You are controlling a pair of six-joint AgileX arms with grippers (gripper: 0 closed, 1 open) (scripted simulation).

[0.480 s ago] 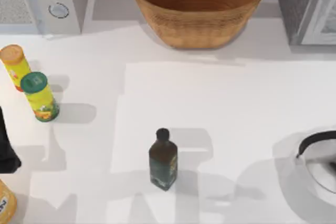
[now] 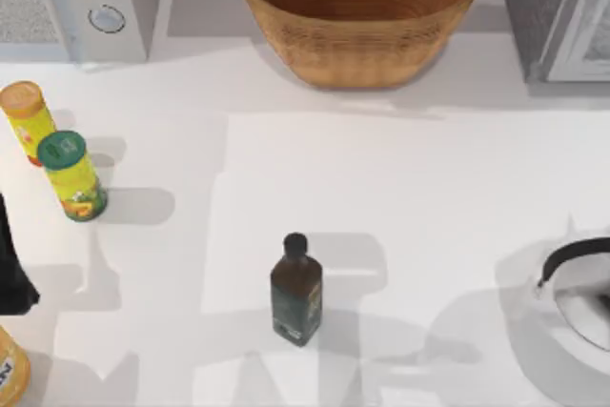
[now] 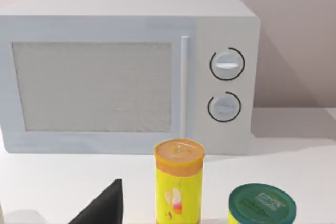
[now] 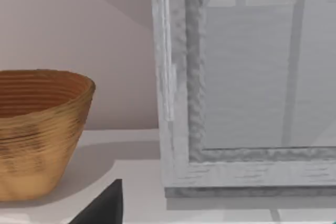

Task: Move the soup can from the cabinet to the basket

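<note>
The cabinet [image 2: 558, 7] stands at the back right, grey and speckled, and its white-framed pale door [image 4: 247, 77] looks shut in the right wrist view. The soup can is hidden. The wicker basket [image 2: 357, 45] sits at the back centre with nothing showing inside, and its wall [image 4: 37, 129] appears beside the cabinet in the right wrist view. A dark part of my right gripper [image 4: 102, 205] points toward the cabinet's lower front corner, some way off. A dark part of my left gripper [image 3: 105, 205] faces the microwave, and my left arm [image 2: 11, 274] sits at the table's left edge.
A white microwave [image 2: 76, 2] with two knobs is at the back left. Two yellow-green jars [image 2: 71, 178] [image 2: 27, 119] stand in front of it. A dark bottle [image 2: 295, 291] stands at centre front. A kettle with a black handle [image 2: 581, 302] sits at the front right, and an orange container [image 2: 10, 369] at the front left.
Shadows on the table near the front edge and by the kettle have shifted slightly. The objects on the table have not moved.
</note>
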